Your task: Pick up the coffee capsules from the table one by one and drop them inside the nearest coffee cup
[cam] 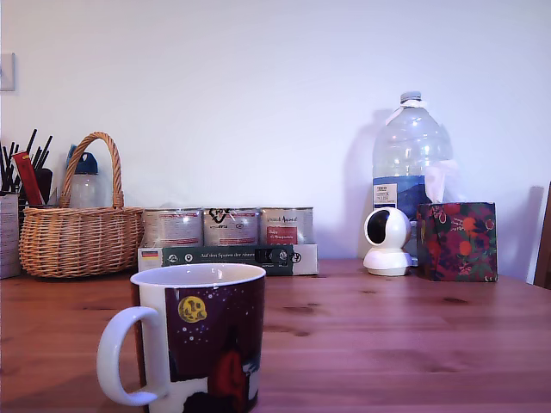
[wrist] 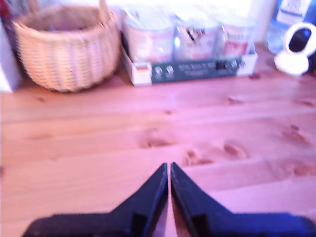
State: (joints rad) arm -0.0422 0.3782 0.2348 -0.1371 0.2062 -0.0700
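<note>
The coffee cup (cam: 202, 342), a big white mug with a dark maroon print and a yellow moon, stands at the front of the exterior view on the brown wooden table (cam: 387, 335), its handle towards that view's left. No coffee capsules show in either view. The arm is out of the exterior view. In the wrist view my gripper (wrist: 169, 168) hangs over bare wood with its two dark fingers (wrist: 148, 197) pressed together, nothing between them. The cup is out of the wrist view.
Along the back stand a wicker basket (cam: 79, 237), a cardboard tray of silver tins (cam: 228, 245), a small white camera (cam: 386, 242), a large water bottle (cam: 411, 163) and a flowered tissue box (cam: 456, 242). The basket (wrist: 66, 47) and tins (wrist: 190, 42) lie ahead of the gripper.
</note>
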